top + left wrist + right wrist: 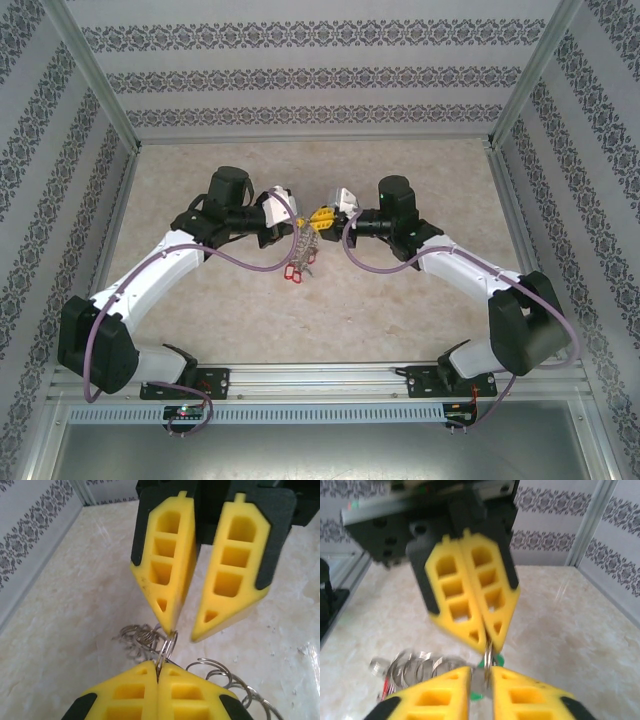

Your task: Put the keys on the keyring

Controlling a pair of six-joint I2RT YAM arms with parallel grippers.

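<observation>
While the left pincer [158, 668] clamps the ring [169, 647] for threading, the right pincer [185, 634] opposite, slightly parted, is opening to let go of it.

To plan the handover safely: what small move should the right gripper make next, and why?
Probably the right gripper should open slightly wider and back straight off. Its jaws stand apart beside the ring, while the left gripper is shut on that ring, with the wire bunch hanging below, so the left seems to carry everything.
</observation>
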